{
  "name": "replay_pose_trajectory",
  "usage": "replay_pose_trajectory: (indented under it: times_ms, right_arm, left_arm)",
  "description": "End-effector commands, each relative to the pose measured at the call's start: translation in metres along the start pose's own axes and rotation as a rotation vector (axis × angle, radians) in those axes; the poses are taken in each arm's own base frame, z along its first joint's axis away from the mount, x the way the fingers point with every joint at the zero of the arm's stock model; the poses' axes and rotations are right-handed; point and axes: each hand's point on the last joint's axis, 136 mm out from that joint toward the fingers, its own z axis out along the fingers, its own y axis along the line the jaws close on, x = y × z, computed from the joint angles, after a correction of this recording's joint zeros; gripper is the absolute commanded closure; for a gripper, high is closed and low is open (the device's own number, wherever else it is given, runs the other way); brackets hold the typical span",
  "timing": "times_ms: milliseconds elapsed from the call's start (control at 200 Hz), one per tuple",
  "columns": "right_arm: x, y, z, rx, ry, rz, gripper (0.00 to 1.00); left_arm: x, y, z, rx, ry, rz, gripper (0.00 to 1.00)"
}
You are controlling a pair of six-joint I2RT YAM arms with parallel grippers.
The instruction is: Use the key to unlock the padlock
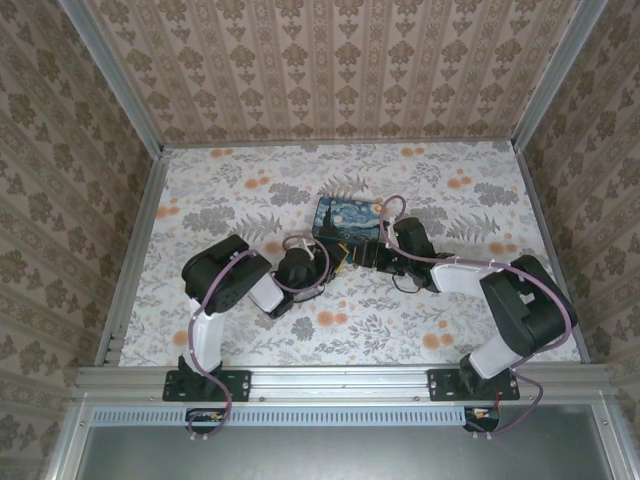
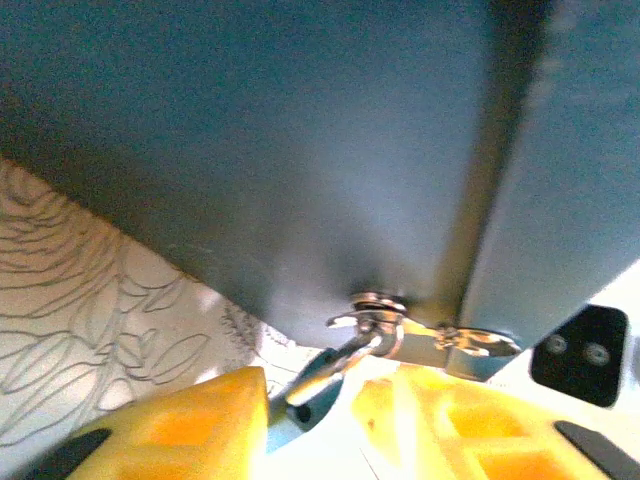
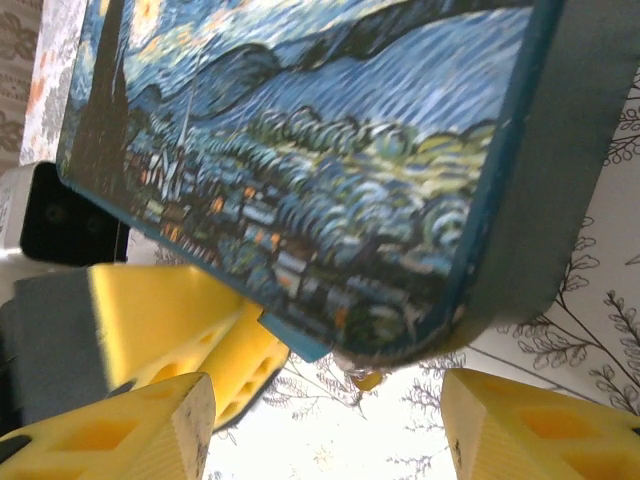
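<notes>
The teal padlock (image 2: 318, 378) hangs by its silvery shackle (image 2: 372, 335) from the hasp (image 2: 440, 345) on the side of the blue painted tin box (image 1: 348, 220). My left gripper (image 2: 310, 410) is opening round the padlock body, one yellow finger (image 2: 190, 430) on each side. From the right wrist, a teal edge of the padlock (image 3: 295, 342) sticks out under the box (image 3: 330, 150) beside the left arm's yellow fingers (image 3: 170, 320). My right gripper (image 3: 325, 400) stands partly open and empty just short of the box corner. The key is out of view.
The box sits mid-table on the floral cloth (image 1: 240, 190), with both grippers (image 1: 340, 257) (image 1: 372, 255) meeting at its near edge. A small amber bit (image 3: 368, 380) shows under the box corner; what it is I cannot tell. Patterned walls enclose three sides.
</notes>
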Motion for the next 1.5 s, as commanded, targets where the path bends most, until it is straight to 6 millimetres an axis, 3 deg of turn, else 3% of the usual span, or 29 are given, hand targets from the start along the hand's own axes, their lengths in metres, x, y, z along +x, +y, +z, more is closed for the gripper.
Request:
replay_pose_trajectory:
  times_ms: [0, 410, 605, 785, 1030, 1495]
  right_arm:
    - [-0.015, 0.014, 0.003, -0.076, -0.038, 0.045, 0.37]
    - [-0.067, 0.013, 0.004, -0.112, -0.096, 0.073, 0.37]
    - [-0.044, 0.006, -0.007, -0.121, -0.080, 0.061, 0.40]
    - [-0.025, -0.009, -0.003, -0.101, -0.048, 0.037, 0.41]
    - [-0.019, -0.007, 0.016, -0.130, -0.002, -0.023, 0.44]
    - [-0.012, 0.004, 0.042, -0.157, 0.058, -0.074, 0.48]
  left_arm:
    - [0.000, -0.016, -0.008, 0.039, 0.007, 0.062, 0.56]
    - [-0.005, -0.046, -0.039, -0.023, 0.002, 0.246, 0.38]
    - [-0.027, -0.065, -0.060, -0.234, -0.012, 0.466, 0.32]
    - [-0.064, -0.087, -0.080, -0.466, -0.043, 0.717, 0.24]
    - [-0.105, -0.076, -0.068, -0.552, 0.017, 0.712, 0.22]
    - [-0.121, -0.061, -0.044, -0.586, 0.090, 0.685, 0.21]
